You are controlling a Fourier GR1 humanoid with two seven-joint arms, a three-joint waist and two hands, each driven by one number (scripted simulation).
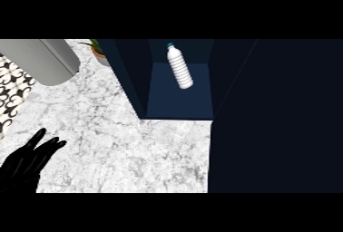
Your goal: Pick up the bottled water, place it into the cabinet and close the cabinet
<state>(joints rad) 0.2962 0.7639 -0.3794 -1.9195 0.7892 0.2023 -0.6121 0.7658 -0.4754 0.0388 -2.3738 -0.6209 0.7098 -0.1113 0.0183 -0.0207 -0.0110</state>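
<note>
The bottled water (179, 69) already lies inside the cabinet (179, 97) at the top middle, and our left hand (30, 158) rests with fingers released at the lower left, so we should swing the door shut gently.

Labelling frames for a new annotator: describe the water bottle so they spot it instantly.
Find the dark blue cabinet at the top of the marble counter. Inside its open compartment lies the bottled water, cap toward the back. It is the only white, ribbed thing there, with a teal cap.
</note>
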